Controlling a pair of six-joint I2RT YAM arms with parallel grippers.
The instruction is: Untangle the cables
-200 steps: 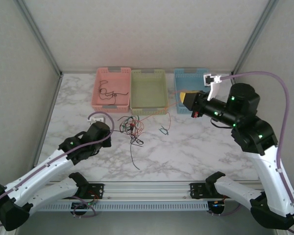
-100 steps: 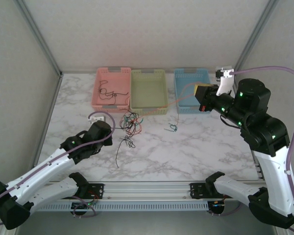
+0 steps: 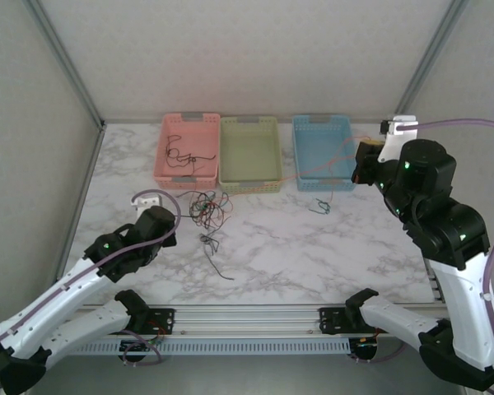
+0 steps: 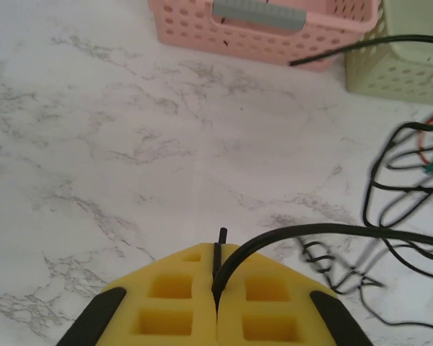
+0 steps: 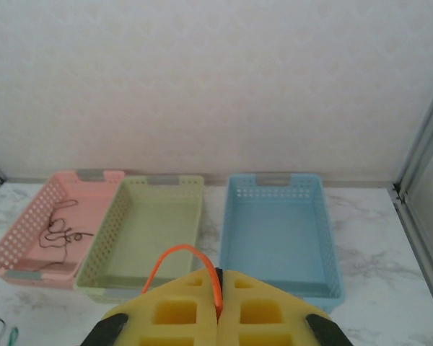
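The cables lie as a loose tangle (image 3: 207,206) of black, red and green strands on the marble table in front of the pink basket. My left gripper (image 3: 176,217) is just left of the tangle. It is shut on a black cable (image 4: 303,232) that curves right into the tangle (image 4: 404,187). My right gripper (image 3: 359,164) is raised by the blue basket, shut on an orange cable (image 5: 179,251) that loops out of its tips. That orange cable (image 3: 313,170) stretches left toward the tangle. A small green cable (image 3: 321,206) lies on the table below the blue basket.
Three baskets stand in a row at the back: pink (image 3: 160,156) with a black cable (image 3: 181,155) inside, green (image 3: 249,186) and blue (image 3: 300,156). A metal rail (image 3: 247,317) runs along the near table edge, and frame posts stand at the back corners.
My right gripper has swung right and toward the back corner, drawing the orange cable taut and dragging the green cable right. My left gripper has pulled left, and the tangle has shifted left with it.
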